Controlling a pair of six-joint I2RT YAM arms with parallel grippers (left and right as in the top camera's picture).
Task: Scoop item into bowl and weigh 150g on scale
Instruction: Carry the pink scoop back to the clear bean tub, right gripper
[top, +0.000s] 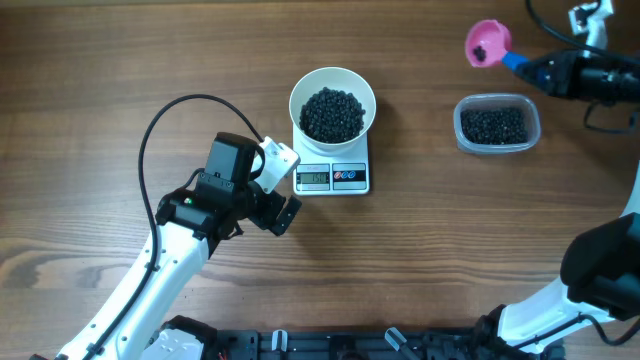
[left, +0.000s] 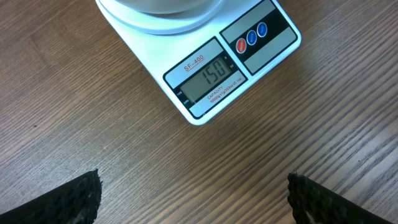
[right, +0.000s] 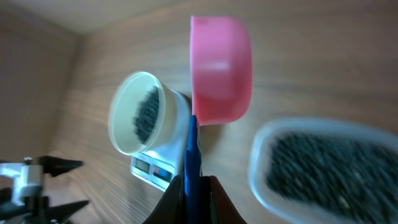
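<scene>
The weighing step is looking complete: the scale (top: 358, 181) is sitting just ahead of the left fingers (top: 284, 188), which are hanging spread wide and empty, and its display (left: 208, 78) is showing 150. The white bowl (top: 333, 75) on the scale is holding a mound of beans (top: 332, 113). The right fingers (top: 535, 70) are clamping shut on the blue handle (right: 192, 155) of the pink scoop (top: 487, 42), which is carrying a few beans. A clear tub (top: 497, 98) of more beans is lying near them. Judging from this, the next move is setting the scoop down in the tub.
</scene>
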